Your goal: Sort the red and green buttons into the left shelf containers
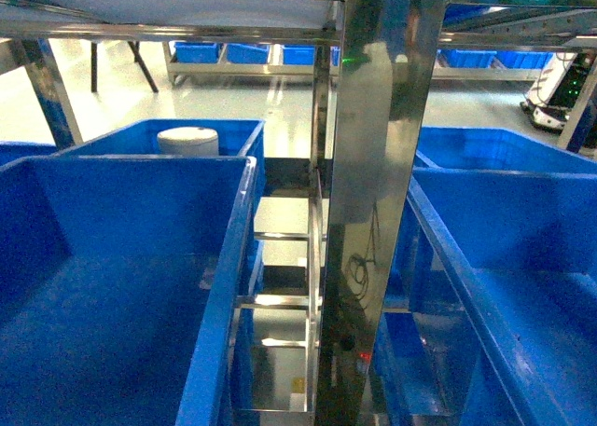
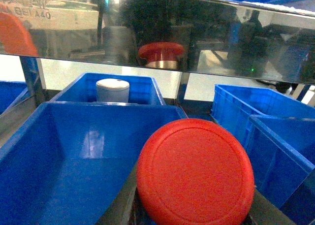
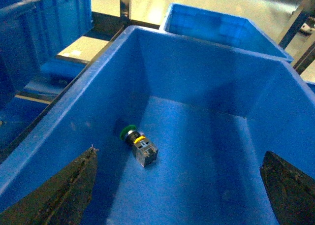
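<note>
Right end effector [image 3: 179, 188] spread wide, only two dark fingertips [image 3: 64, 193] showing at the bottom corners. Ahead and between them, on the blue bin [image 3: 74, 116] floor: green button [image 3: 139, 144], lying on its side, untouched. Left end effector's dark fingers showing at the bottom, on both sides of the red button they hold; red button [image 2: 196, 173] filling the near foreground, cap toward the camera, body hidden. Beyond it, left shelf container [image 2: 74, 156], then a white roll [image 2: 112, 90] in the farther bin.
</note>
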Motion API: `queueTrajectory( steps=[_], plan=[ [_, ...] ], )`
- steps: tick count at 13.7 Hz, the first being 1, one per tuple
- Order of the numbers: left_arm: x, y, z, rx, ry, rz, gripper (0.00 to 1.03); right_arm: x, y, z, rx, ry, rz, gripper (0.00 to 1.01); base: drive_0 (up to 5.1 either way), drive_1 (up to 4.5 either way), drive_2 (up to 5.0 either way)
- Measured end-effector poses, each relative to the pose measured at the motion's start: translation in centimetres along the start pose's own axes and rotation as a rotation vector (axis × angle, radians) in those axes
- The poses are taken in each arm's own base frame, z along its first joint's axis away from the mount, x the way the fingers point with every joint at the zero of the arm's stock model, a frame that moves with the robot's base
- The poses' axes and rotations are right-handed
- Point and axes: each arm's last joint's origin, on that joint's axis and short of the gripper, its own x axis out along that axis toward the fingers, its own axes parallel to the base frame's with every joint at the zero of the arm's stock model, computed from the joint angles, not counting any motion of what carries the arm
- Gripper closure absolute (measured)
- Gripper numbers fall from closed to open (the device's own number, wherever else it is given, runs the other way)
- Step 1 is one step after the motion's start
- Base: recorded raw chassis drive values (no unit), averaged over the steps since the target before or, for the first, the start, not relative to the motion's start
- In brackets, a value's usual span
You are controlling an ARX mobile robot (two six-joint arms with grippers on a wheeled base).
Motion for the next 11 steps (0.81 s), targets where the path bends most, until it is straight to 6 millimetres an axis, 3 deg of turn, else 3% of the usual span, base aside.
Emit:
queueTrajectory(
  steps=[4, 6, 9, 11],
  plan=[
    [0.0, 0.0, 0.0, 0.0, 0.0, 0.0, 0.78, -6.5, 1.6, -1.4, -0.02, -0.141, 0.049, 0.03, 0.0, 0.0, 0.0],
    [0.0, 0.0, 0.0, 0.0, 0.0, 0.0, 0.78, -9.0, 1.4, -1.8, -0.022, -0.209, 0.002, 0.03, 0.0, 0.0, 0.0],
    [0.0, 0.1, -0.1, 0.001, 0.011, 0.006, 0.78, -9.2, 1.4, -1.6, -0.023, -0.22, -0.005, 0.03, 0.0, 0.0, 0.0],
    [0.3, 1.7, -1.5, -0.043, 0.178, 0.022, 0.78, -9.2, 1.4, -1.6, -0.023, -0.221, -0.005, 0.03, 0.0, 0.0, 0.0]
  ],
)
